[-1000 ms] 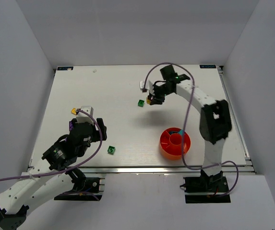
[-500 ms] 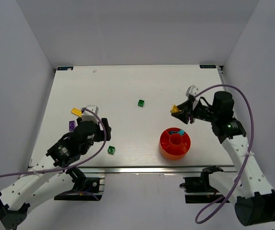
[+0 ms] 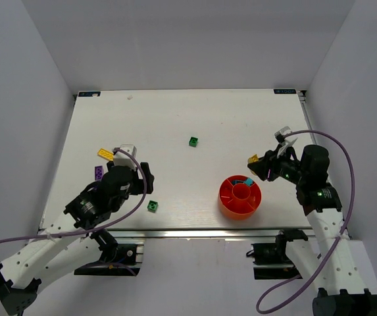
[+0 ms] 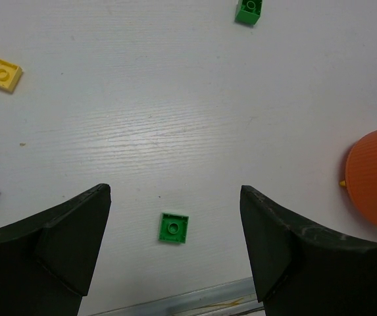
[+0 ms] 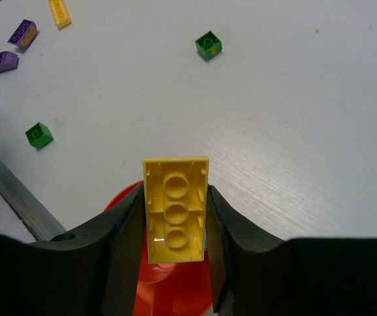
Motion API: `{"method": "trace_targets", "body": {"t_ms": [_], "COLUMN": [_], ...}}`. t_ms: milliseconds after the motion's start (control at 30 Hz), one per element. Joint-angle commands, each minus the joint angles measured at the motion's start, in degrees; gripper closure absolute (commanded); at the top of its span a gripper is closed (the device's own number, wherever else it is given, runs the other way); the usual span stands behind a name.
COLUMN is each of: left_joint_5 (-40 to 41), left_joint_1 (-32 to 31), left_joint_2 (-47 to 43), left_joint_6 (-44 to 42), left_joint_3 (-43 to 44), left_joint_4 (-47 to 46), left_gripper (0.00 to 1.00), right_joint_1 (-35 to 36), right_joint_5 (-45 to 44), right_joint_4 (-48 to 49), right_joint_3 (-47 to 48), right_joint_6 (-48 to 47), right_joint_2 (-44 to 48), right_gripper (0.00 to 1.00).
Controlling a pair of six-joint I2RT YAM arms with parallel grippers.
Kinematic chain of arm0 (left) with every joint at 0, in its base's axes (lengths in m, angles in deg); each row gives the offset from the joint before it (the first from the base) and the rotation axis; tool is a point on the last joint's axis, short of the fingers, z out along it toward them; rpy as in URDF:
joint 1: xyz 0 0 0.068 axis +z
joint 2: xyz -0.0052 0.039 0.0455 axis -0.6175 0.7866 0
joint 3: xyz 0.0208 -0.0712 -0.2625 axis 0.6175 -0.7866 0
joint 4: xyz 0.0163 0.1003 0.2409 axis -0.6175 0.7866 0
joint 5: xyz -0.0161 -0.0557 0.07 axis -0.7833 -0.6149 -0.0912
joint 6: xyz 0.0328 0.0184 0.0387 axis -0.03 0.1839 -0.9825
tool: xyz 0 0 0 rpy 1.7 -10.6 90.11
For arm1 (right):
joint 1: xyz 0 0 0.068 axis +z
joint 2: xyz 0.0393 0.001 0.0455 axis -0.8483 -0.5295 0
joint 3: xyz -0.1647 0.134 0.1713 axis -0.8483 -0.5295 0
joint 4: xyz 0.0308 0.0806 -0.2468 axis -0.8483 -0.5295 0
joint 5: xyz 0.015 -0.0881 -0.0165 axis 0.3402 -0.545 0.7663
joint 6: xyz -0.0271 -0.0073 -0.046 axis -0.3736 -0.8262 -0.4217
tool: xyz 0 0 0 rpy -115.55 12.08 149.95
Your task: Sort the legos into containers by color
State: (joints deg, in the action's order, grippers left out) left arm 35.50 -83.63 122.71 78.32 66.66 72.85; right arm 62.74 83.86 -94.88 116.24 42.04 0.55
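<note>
Both hover above table (image 4: 175,99); R hand (image 5: 174,195) pinches yellow lego (image 5: 175,224); L hand (image 4: 174,197) splayed wide.

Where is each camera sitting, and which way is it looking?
Top camera: above and behind the robot, looking down on the whole table; the left arm and right arm show.
Left wrist camera: on the left arm, looking down at a green brick below the open left gripper.
Right wrist camera: on the right arm, looking down past the right gripper, shut on a yellow brick, over the orange tray.
Both wrist views share the tray and that green brick.
</note>
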Motion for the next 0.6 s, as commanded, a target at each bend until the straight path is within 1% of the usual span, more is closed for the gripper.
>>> {"method": "trace_targets", "body": {"t_ms": [0, 100, 167, 267, 433, 567], "left_joint_5": [-0.71, -0.71, -0.80, -0.79, -0.80, -0.80], "left_joint_1": [0.14, 0.14, 0.14, 0.14, 0.14, 0.14], "left_joint_2": [-0.22, -0.49, -0.84, -1.28, -2.07, -2.51], "left_joint_6": [-0.07, -0.24, -0.24, -0.33, -0.33, -0.42], "left_joint_3": [-0.19, -0.27, -0.19, -0.19, -0.27, -0.27], "left_joint_4": [-1.29, -1.55, -1.55, -1.47, -1.47, -1.55], "left_gripper": [0.11, 0.11, 0.11, 0.11, 0.11, 0.11], "right_joint_1": [-0.49, -0.75, -0.76, -0.93, -1.02, -1.46], "right_joint_5": [-1.32, -2.46, -5.18, -7.03, -6.42, -5.01], "right_joint_4": [-3.57, -8.05, -11.64, -14.47, -16.41, -15.28], "right_joint_3": [0.72, 1.26, 2.49, 3.02, 0.30, -2.60], "right_joint_6": [4.77, 6.52, 8.88, 11.87, 16.80, 19.70], "right_joint_2": [-1.48, -2.99, -3.69, -4.66, -4.14, -1.42], "right_gripper": [1.00, 1.00, 1.00, 1.00, 1.00, 1.00]}}
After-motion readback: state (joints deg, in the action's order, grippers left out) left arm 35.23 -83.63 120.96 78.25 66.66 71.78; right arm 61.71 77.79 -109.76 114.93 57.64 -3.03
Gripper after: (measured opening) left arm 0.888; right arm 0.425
